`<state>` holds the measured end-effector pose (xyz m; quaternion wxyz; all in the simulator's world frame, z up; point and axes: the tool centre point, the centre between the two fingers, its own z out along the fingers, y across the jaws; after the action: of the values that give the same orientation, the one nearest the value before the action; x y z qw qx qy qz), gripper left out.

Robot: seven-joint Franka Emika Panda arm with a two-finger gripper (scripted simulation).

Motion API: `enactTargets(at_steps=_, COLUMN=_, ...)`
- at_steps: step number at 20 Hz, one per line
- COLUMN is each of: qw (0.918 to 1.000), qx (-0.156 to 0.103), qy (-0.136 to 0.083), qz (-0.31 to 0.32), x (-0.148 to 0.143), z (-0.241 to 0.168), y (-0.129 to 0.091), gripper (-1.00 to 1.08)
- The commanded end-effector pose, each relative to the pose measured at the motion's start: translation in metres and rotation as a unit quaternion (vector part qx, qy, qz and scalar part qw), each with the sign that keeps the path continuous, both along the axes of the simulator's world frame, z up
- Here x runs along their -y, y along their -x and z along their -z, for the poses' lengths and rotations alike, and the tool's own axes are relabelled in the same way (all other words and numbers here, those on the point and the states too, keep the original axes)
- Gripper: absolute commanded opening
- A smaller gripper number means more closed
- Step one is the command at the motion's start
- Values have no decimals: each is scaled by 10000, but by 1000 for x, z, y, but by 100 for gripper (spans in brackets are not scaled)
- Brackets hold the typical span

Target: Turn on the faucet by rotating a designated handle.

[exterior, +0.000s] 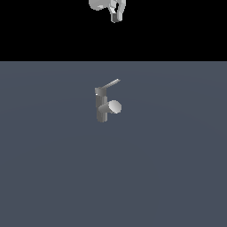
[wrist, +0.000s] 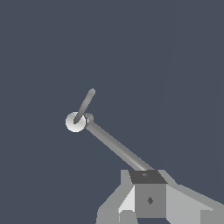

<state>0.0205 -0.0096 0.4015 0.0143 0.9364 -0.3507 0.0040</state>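
Note:
The faucet (exterior: 102, 110) stands upright on the dark floor, a small grey cylinder with a thick side spout ending in a pale round face (exterior: 115, 107). The handle (exterior: 110, 84) is a thin light-grey lever slanting up from the top cap toward the exterior view's right. My gripper (exterior: 116, 17) hangs high above the faucet, far from it, its fingers together and holding nothing. In the wrist view the faucet (wrist: 88, 120) lies beyond the gripper (wrist: 148, 199), with the handle (wrist: 85, 104) as a short thin bar over a pale disc.
The flat dark grey floor (exterior: 177, 168) spreads all around the faucet. A black background fills the upper part of the exterior view.

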Motion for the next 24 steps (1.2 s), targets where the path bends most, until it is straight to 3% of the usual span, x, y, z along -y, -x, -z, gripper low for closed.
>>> enactTargets(at_steps=1, qw=9996, qx=10, qy=3, qz=270, x=0, z=16, y=-19, gripper=-100)
enactTargets(at_steps=8, qw=9949, qx=32, qy=-11, qz=1009, x=0, z=65, y=-68, gripper=-100)
enactTargets(at_steps=15, qw=9845, qx=49, qy=-49, qz=1755, x=-1, z=123, y=-109, gripper=-100)
enactTargets(at_steps=24, qw=9678, qx=55, qy=-108, qz=2516, x=-1, z=189, y=-143, gripper=-100)
